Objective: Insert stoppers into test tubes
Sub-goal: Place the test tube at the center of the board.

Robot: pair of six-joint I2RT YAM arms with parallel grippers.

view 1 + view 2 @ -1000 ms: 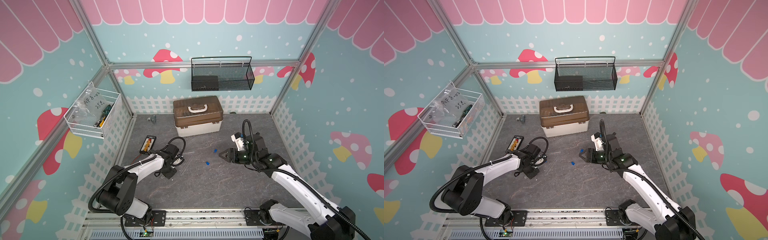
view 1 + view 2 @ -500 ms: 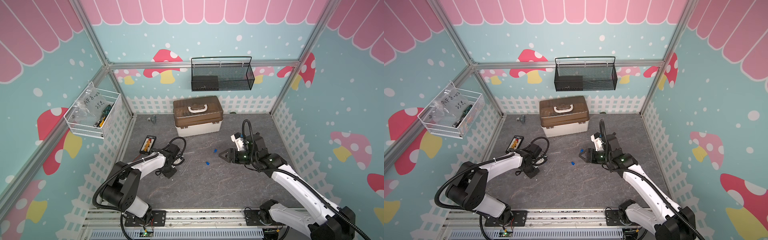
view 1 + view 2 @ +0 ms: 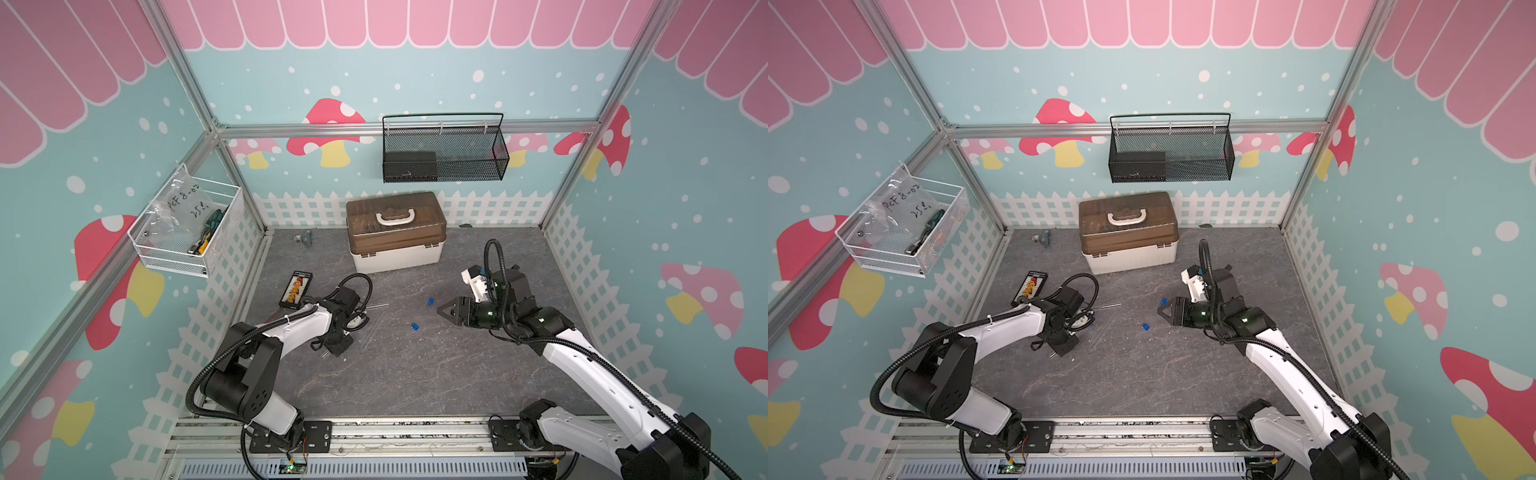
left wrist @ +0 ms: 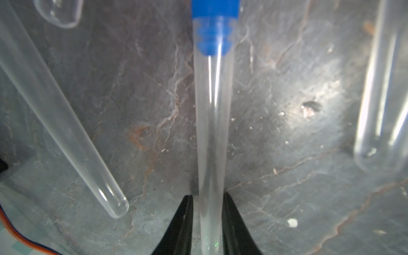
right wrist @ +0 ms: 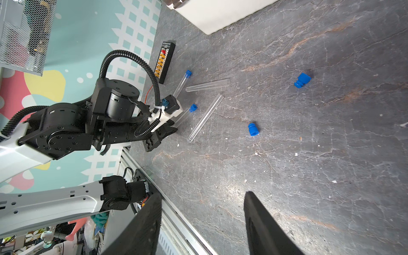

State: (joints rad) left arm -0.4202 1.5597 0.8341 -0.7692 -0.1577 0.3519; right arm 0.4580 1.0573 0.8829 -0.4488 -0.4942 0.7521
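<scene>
Several clear test tubes lie on the grey floor by my left arm. One tube (image 4: 213,121) carries a blue stopper (image 4: 215,28) and runs between the jaws of my left gripper (image 4: 207,196), which stand slightly off it, so the gripper is open. Another stoppered tube (image 5: 181,85) lies beside the black board. Two bare tubes (image 5: 207,85) (image 5: 205,118) rest close by. Two loose stoppers (image 3: 414,327) (image 3: 431,301) sit mid-floor, also seen as stoppers (image 5: 253,129) (image 5: 302,80) from the right wrist. My right gripper (image 3: 441,309) hovers open and empty just right of them.
A brown-lidded toolbox (image 3: 397,232) stands at the back centre. A black board with yellow connectors (image 3: 296,289) lies left of the tubes. A white wire basket (image 3: 187,232) hangs on the left wall and a black mesh basket (image 3: 442,153) on the back wall.
The left arm's elbow has swung slightly while its gripper stays low at the tubes. The right arm has not moved.
</scene>
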